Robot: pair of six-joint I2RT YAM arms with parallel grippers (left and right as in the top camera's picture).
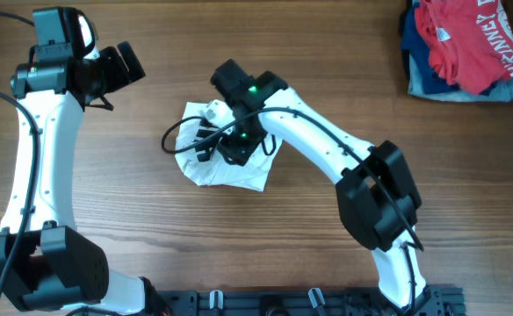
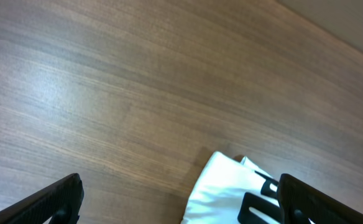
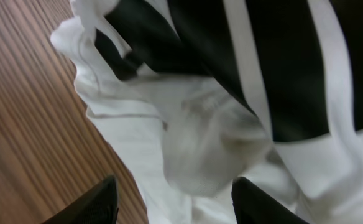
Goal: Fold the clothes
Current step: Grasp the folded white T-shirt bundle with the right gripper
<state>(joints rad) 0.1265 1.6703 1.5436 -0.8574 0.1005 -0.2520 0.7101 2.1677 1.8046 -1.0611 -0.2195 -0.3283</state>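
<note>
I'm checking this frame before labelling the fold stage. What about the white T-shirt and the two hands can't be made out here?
- Overhead: the right hand and its arm cover much of the white T-shirt, hiding its fold state.
- Right wrist: the black lettering is too close and cropped to read.
- Left wrist: the left hand is cut off by the bottom edge, and only a corner of the shirt shows.

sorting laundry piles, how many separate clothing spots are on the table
2: the white T-shirt crumpled mid-table under the right gripper, and a red-and-blue garment pile at the far right corner. Items inside that pile may be hidden.
</note>
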